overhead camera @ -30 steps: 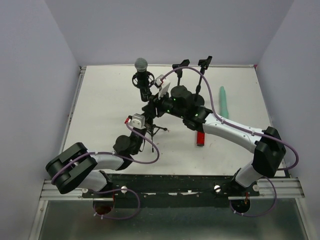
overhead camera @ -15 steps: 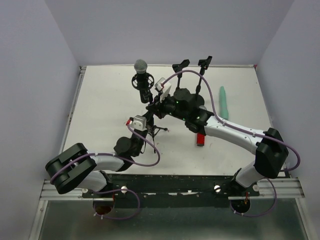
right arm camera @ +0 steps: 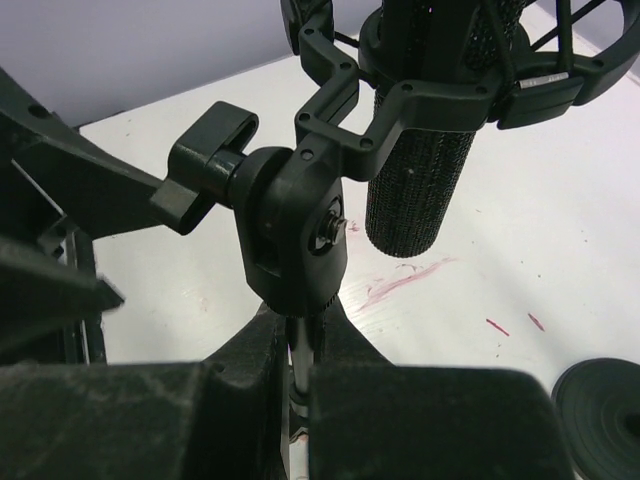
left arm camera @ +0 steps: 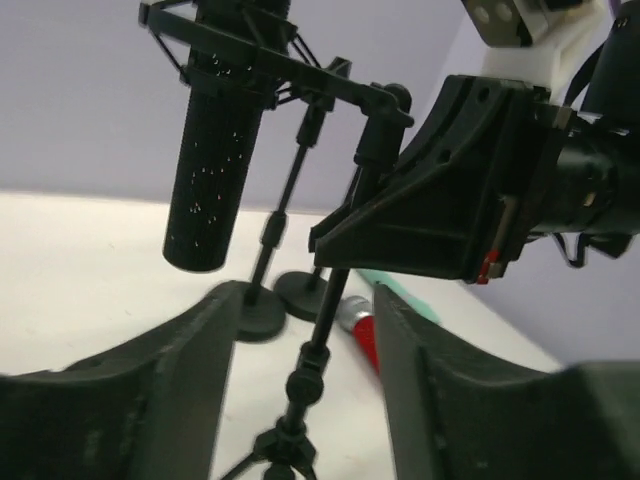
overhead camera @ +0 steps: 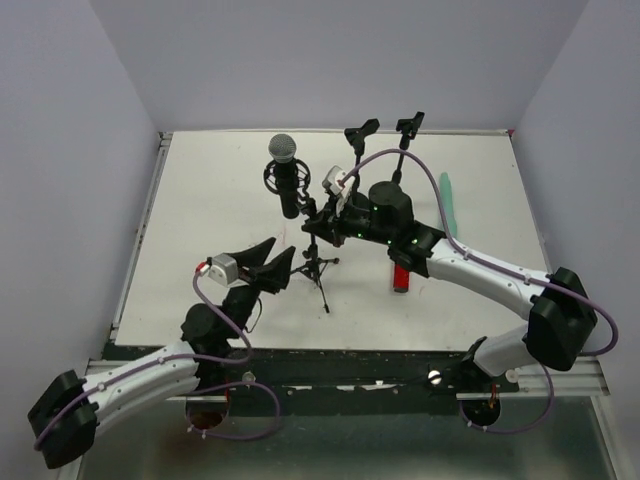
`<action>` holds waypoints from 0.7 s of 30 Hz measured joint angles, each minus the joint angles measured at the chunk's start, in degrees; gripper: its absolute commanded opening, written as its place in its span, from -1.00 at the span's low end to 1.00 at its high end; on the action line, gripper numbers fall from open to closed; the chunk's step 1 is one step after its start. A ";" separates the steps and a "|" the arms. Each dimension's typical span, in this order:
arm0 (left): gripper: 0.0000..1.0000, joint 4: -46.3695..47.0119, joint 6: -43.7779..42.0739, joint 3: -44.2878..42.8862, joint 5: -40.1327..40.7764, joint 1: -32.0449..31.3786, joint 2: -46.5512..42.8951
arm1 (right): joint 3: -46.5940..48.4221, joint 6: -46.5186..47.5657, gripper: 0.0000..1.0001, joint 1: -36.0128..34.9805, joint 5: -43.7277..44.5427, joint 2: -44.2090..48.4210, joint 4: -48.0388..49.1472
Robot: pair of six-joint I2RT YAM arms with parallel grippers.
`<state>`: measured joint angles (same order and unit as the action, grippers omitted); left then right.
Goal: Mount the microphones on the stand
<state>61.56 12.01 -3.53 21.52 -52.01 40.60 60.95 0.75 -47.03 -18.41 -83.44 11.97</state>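
Top view: the left gripper [overhead camera: 280, 250] has let go and backed off to the near left, jaws spread. The right gripper [overhead camera: 315, 226] now clamps the tripod stand [overhead camera: 320, 270], whose mount holds the black microphone [overhead camera: 286, 172].

Left wrist: its open fingers [left arm camera: 180, 390] frame the stand, touching nothing.

Right wrist: its fingers [right arm camera: 250, 390] pinch the pole.

One looks mounted; the red microphone [overhead camera: 400, 278] and mint-green microphone [overhead camera: 447, 205] lie unmounted at right.

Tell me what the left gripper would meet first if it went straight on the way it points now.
Probably the tripod stand, its thin pole straight ahead of the open left gripper, though depth is unclear.
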 measured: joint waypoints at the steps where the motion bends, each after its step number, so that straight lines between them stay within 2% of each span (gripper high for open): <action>1: -0.10 -4.70 2.67 -0.04 0.13 0.00 -5.09 | -0.66 0.57 -0.99 0.22 -1.16 0.59 0.09; 3: -0.48 -14.03 8.59 -0.17 0.90 0.00 -12.81 | -1.84 1.68 -0.99 0.55 -3.23 1.70 0.17; 4: -0.56 -17.55 10.75 -0.17 1.07 0.00 -15.37 | -2.36 2.21 -0.99 0.70 -4.22 2.21 0.20; 7: -0.77 -32.52 21.20 -0.07 2.45 0.02 -25.03 | -3.43 3.08 -0.99 1.20 -6.60 3.08 0.42; 9: -0.81 -38.42 25.81 -0.09 2.47 0.02 -27.36 | -4.11 3.43 -0.99 1.57 -7.96 3.52 0.83; 11: -0.95 -43.82 30.91 -0.09 2.27 0.02 -26.45 | -4.63 3.72 -0.99 1.95 -8.98 3.78 1.33; 15: -1.00 -46.99 35.69 -0.15 0.52 0.04 -12.66 | -5.35 3.82 -0.99 2.67 -10.43 4.28 1.97; 18: -1.00 -47.04 38.07 -1.90 -2.01 0.22 4.46 | -5.75 3.80 -0.99 3.19 -11.39 4.55 2.27; 21: -1.00 -44.13 40.54 -3.45 -4.26 1.57 17.59 | -6.38 3.82 -0.99 3.63 -12.26 5.16 2.51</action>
<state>17.43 52.56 -6.98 17.26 -50.43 58.19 54.57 4.58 -43.40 -30.68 -78.28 14.48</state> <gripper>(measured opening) 0.006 0.092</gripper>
